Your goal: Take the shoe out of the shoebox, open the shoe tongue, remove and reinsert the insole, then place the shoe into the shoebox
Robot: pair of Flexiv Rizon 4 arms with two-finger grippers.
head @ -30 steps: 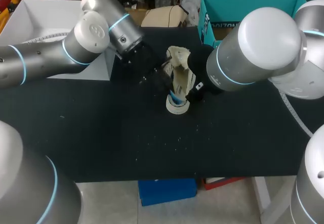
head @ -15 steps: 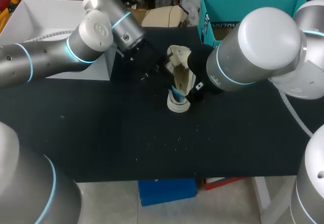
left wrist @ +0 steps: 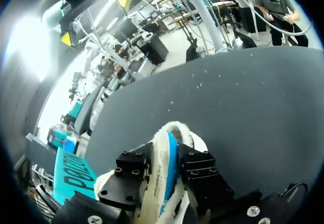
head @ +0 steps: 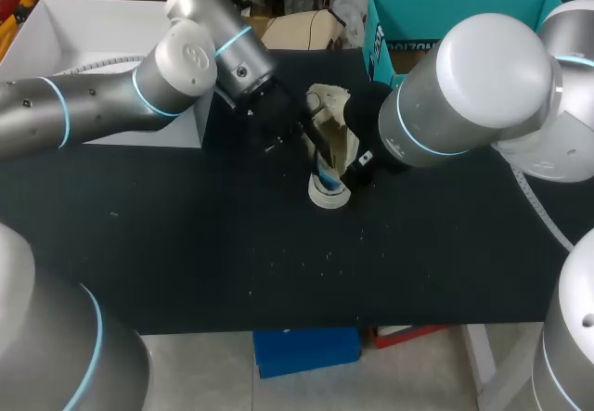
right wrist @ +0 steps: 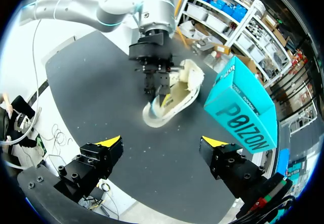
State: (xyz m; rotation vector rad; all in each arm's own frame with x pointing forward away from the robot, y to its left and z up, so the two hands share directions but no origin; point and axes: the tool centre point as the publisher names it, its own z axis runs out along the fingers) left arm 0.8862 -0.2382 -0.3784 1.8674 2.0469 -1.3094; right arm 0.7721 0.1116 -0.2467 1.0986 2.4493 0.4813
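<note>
Shoe [head: 326, 112] on table [head: 186, 244], outside teal shoebox [head: 445, 7], at its 8 o'clock. Long axis 12–6, rounded end at 6. Left gripper [left wrist: 164, 158] clamped on shoe's white-blue edge. Right gripper [right wrist: 162, 143] spread wide, empty, well apart from shoe.

Shoe [head: 327, 156] on table [head: 186, 244], near middle, outside shoebox [head: 445, 21]. Shoebox at far right of table, behind and right of shoe, apart from it. Left gripper [head: 311, 147] on shoe from left, shoe wall between fingers [left wrist: 202, 171]. Right gripper [right wrist: 162, 143] above table, shoe well ahead
</note>
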